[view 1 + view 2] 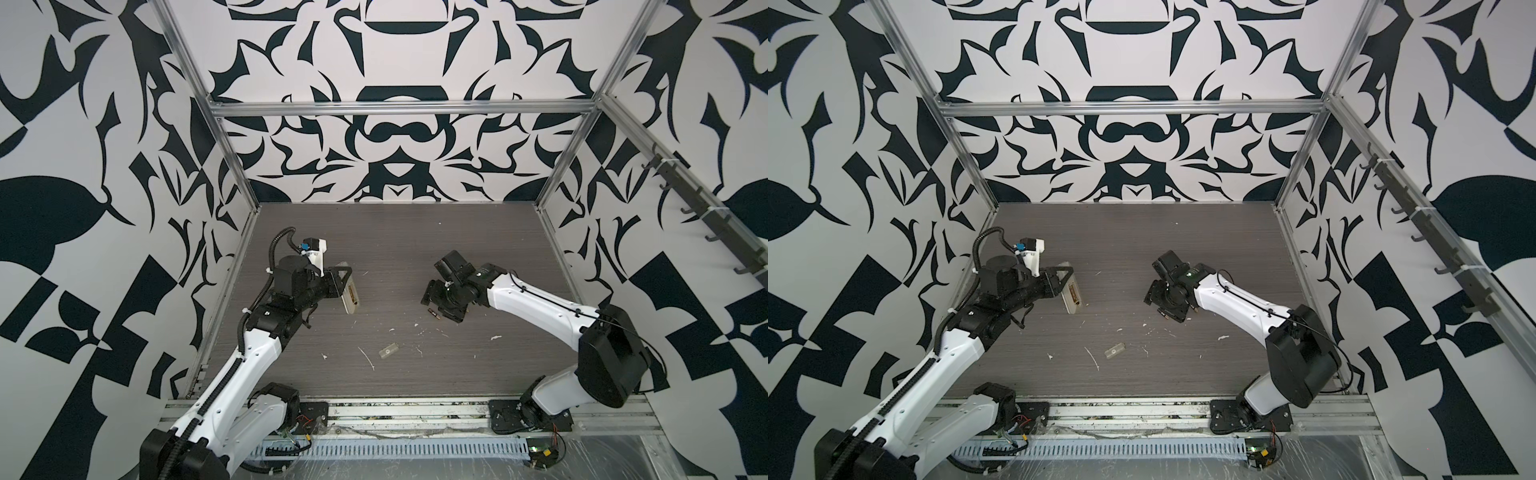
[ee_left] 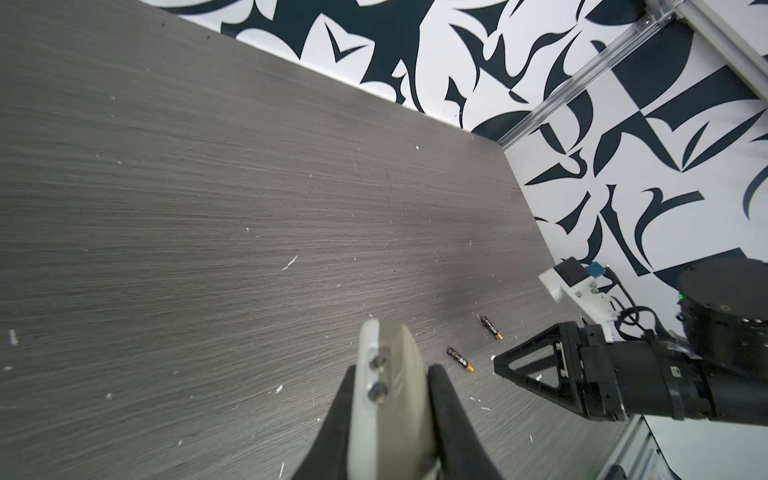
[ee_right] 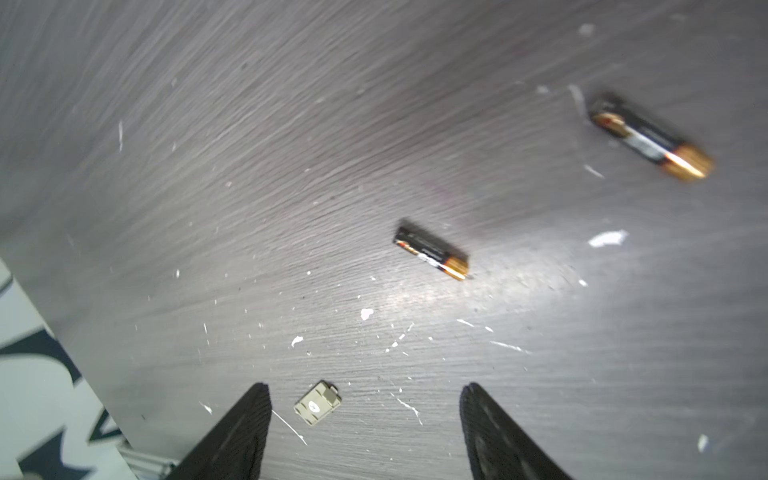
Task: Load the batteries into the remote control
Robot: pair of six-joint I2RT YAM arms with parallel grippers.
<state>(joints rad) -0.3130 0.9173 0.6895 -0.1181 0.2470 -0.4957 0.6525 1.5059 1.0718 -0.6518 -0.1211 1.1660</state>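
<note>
Remote control [image 2: 386, 399]: grasped between left jaws. Batteries [image 3: 432, 255]: two, loose on table [image 3: 291, 166], ahead of the released right jaws, neither between them.

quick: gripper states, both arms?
Left gripper: closed on the remote control.
Right gripper: open, holding nothing; the batteries lie on the table.
</note>
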